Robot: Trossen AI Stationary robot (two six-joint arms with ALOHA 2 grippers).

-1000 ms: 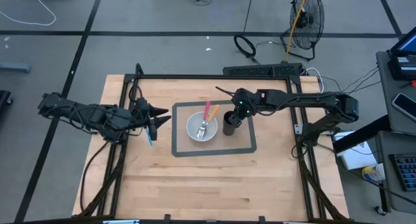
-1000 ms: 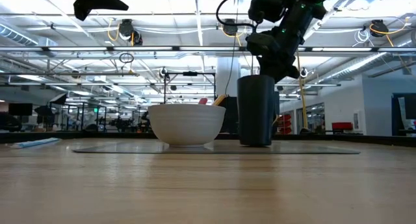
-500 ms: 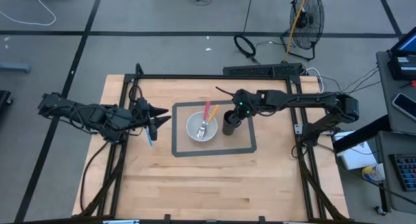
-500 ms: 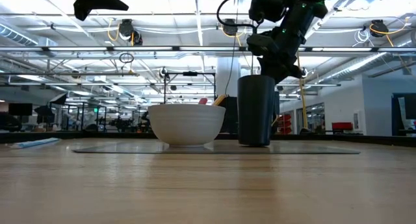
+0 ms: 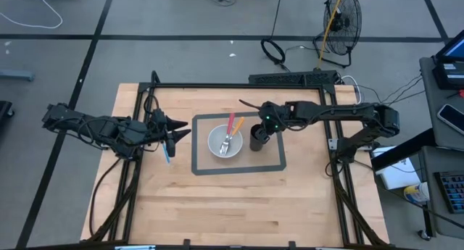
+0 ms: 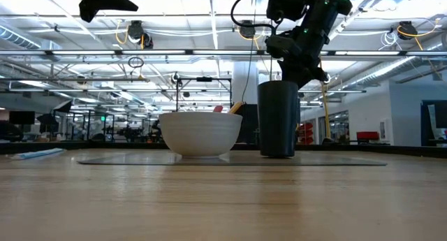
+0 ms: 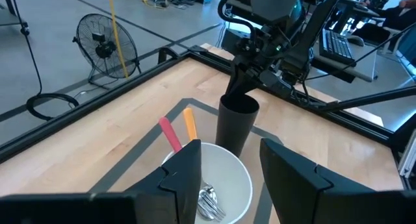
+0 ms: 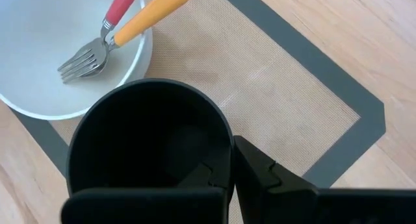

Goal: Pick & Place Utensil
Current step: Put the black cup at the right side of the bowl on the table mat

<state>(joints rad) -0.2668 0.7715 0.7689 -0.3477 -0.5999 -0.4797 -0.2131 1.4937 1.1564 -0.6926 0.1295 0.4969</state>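
High view, what changed: the black cup point(image 5: 259, 138) has slid slightly toward the tabletop's right edge, away from the white bowl point(image 5: 214, 146); the right gripper point(image 5: 262, 127) moved with it.
High view, meaning: likely the cup is being positioned; no utensil has been placed in it yet.
High view, left gripper point(image 5: 177, 129): unmoved, hovering near the left edge above a blue utensil point(image 5: 167, 153).
Low view: cup upright on the grey-bordered mat point(image 6: 335, 161), apart from the bowl.
Left wrist view: jaws apart, empty.
Right wrist view: jaws together, apparently pinching the cup's rim; the orange-handled fork point(image 8: 123, 37) and a red-handled utensil point(image 8: 120, 4) lie in the bowl.
Surface: pale wooden tabletop point(image 5: 239, 206).
Room: concrete floor, a floor fan point(image 5: 341, 14), cables.
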